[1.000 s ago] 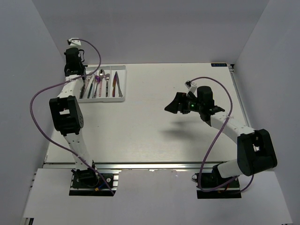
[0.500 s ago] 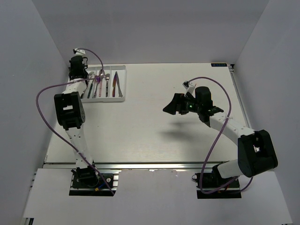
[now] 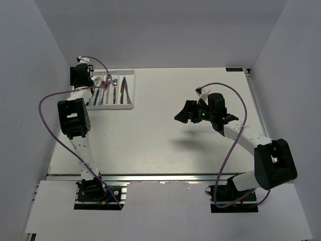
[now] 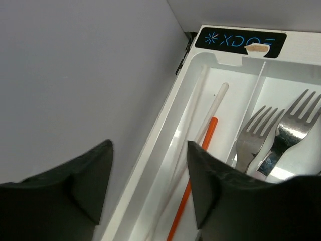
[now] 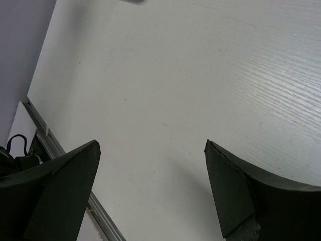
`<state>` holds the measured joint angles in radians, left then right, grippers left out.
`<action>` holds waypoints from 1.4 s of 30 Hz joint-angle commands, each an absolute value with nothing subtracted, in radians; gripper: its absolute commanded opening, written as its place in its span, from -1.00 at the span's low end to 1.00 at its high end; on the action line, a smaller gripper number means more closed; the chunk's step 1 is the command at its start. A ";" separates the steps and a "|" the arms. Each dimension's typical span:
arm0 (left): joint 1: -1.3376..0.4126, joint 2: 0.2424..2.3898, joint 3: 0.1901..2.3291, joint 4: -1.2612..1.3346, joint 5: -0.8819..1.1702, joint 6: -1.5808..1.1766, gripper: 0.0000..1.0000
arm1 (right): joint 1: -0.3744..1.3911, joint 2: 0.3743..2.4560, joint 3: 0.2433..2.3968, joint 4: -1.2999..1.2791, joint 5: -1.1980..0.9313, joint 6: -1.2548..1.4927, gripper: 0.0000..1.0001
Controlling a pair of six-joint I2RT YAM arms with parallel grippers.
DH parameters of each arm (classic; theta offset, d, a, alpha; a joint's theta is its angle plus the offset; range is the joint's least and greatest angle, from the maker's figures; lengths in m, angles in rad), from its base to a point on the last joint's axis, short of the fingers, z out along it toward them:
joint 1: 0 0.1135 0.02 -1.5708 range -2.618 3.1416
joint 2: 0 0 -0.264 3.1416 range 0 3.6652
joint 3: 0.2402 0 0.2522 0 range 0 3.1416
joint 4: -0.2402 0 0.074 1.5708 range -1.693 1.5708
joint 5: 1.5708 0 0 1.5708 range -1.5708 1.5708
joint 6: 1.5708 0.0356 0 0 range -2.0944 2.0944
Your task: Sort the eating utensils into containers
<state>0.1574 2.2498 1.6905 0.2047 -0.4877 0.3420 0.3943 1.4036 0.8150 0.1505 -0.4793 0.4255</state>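
Left gripper: I am holding my left gripper spread wide with nothing between the fingers. It is hanging over the far left corner of the white tray, beside the grey side wall.
Right gripper: my right gripper is also gaping and carrying nothing. It is hovering over bare table, well apart from the tray.
Chopsticks: an orange-red chopstick and a pale chopstick are lying lengthwise in the tray's leftmost slot.
Forks: a silver fork and a larger fork are lying side by side in the next slot, tines pointing at the far end.
Rest of the tray: from above, an iridescent knife is lying in the rightmost slot. The pieces between are spoons.
Tray position: it is sitting at the table's far left corner.
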 commanded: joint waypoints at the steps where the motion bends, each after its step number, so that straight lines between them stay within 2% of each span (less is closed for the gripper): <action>1: 0.172 2.186 1.690 0.215 -0.505 0.307 0.44 | 0.397 1.399 0.859 0.137 -0.450 0.391 0.79; 4: 0.173 2.157 1.693 0.210 -0.508 0.275 0.64 | 0.400 1.401 0.880 0.108 -0.407 0.377 0.79; 6: 0.172 2.110 1.695 0.199 -0.509 0.242 0.69 | 0.400 1.426 0.902 0.075 -0.361 0.342 0.79; 8: 0.172 2.062 1.687 0.178 -0.489 0.181 0.76 | 0.400 1.463 0.945 0.013 -0.221 0.304 0.79; 9: 0.173 2.034 1.689 0.164 -0.485 0.151 0.96 | 0.400 1.479 0.957 0.005 -0.166 0.296 0.79; 13: 0.173 1.878 1.732 -0.031 -0.446 -0.041 0.96 | 0.399 1.601 1.101 -0.118 0.154 0.276 0.79; 16: 0.173 1.777 1.683 -0.135 -0.423 -0.194 0.96 | 0.396 1.696 1.227 -0.170 0.271 0.319 0.79; 20: 0.173 1.503 1.470 -0.144 -0.295 -0.363 0.96 | 0.365 1.854 1.357 -0.198 0.316 0.363 0.79; 23: 0.172 1.334 1.268 -0.133 -0.143 -0.382 0.96 | 0.335 1.981 1.494 -0.287 0.363 0.431 0.79; 25: 0.170 1.258 1.121 -0.138 -0.170 -0.359 0.96 | 0.315 2.041 1.581 -0.345 0.374 0.460 0.79; 28: 0.169 1.161 0.998 -0.114 -0.207 -0.341 0.96 | 0.305 2.134 1.626 -0.390 0.374 0.485 0.65; 29: 0.166 1.154 0.993 -0.114 -0.206 -0.344 0.96 | 0.305 2.138 1.620 -0.390 0.374 0.489 0.56; 34: 0.158 1.226 1.058 -0.155 -0.109 -0.357 0.96 | 0.305 2.117 1.508 -0.350 0.388 0.509 0.50; 37: 0.158 1.241 1.051 -0.158 -0.075 -0.362 0.96 | 0.302 2.108 1.434 -0.325 0.353 0.511 0.00; 38: 0.158 1.243 1.055 -0.163 -0.063 -0.364 0.96 | 0.301 2.108 1.404 -0.318 0.338 0.512 -0.34; 42: 0.155 1.230 1.055 -0.169 -0.060 -0.361 0.96 | 0.290 2.120 1.352 -0.316 0.298 0.514 -0.78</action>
